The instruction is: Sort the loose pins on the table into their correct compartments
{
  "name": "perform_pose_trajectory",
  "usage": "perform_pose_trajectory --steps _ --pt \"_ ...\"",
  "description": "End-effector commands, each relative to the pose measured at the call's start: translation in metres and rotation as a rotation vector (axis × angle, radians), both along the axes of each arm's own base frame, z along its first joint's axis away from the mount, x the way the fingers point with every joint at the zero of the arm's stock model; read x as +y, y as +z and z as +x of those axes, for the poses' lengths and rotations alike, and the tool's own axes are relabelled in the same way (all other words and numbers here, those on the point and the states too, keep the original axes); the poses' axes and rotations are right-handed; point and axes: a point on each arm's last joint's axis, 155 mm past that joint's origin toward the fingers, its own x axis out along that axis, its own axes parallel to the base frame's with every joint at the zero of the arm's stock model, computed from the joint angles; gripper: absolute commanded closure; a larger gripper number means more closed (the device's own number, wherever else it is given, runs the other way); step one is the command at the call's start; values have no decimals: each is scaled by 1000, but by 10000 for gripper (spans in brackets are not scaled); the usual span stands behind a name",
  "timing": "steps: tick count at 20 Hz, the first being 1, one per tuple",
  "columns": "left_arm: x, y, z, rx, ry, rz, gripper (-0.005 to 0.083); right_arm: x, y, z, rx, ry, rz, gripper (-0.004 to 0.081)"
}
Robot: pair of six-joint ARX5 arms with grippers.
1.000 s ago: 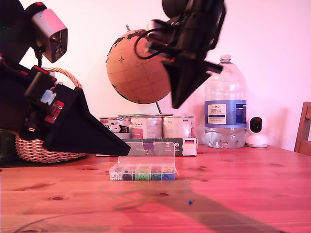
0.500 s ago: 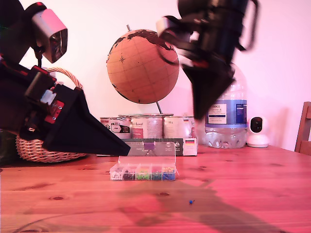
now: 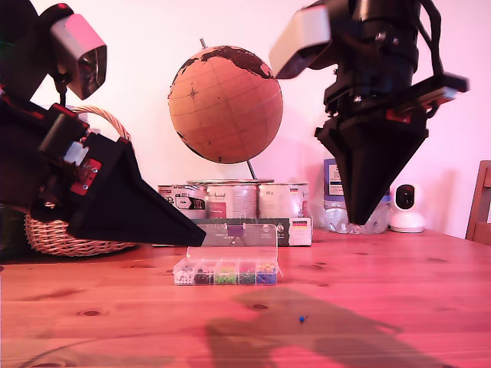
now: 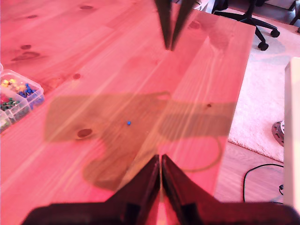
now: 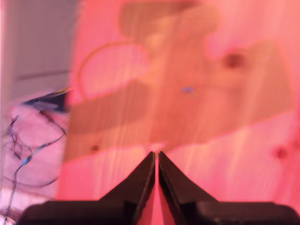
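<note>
My second claw (image 3: 357, 221) hung high over the worktop (image 3: 399, 291), pointing straight down, its jaws pressed together on nothing. It sat towards the exterior view's right and a little off the line of the one loose pin (image 3: 302, 318) I could find. That height probably suited lining up, not picking: its own camera showed the pin only as a blurred blue fleck (image 5: 187, 89) on bare wood, well ahead of the tips (image 5: 156, 153).

My first claw (image 3: 201, 239) was low on the exterior view's left, angled down towards the box (image 3: 225, 272), tips just above and beside its raised lid (image 3: 232, 255). Its jaws were together too and carried nothing (image 4: 160, 158). Held there, it kept out of the other arm's path and gave a clear look along the worktop: the pin (image 4: 128, 123) lay alone in the arm's shadow, with the second claw's tips (image 4: 169, 46) hanging beyond it.

The pin rested in front of the box as the exterior view showed it, apart from it and off towards that view's right.

The box stood open, lid upright at the back, so a drop from above looked unobstructed. Its row of compartments held small heaps sorted by colour: pale, dark, green, then yellow and blue. From my first wrist view the end compartments (image 4: 18, 98) showed yellow and blue heads, with green and red further along. The blue pin, I judged, belonged in the blue end section.
</note>
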Motion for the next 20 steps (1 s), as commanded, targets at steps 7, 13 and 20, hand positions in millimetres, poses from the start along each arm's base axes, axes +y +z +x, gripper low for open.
perform_pose_trajectory --steps 7,13,20 --pt "0 -1 -1 4 0 1 795 25 -14 7 -92 350 37 722" --pt "0 -1 0 3 0 1 795 34 -30 15 -104 398 42 698" --pt "0 -1 0 3 0 1 795 43 -53 17 -86 412 33 699"
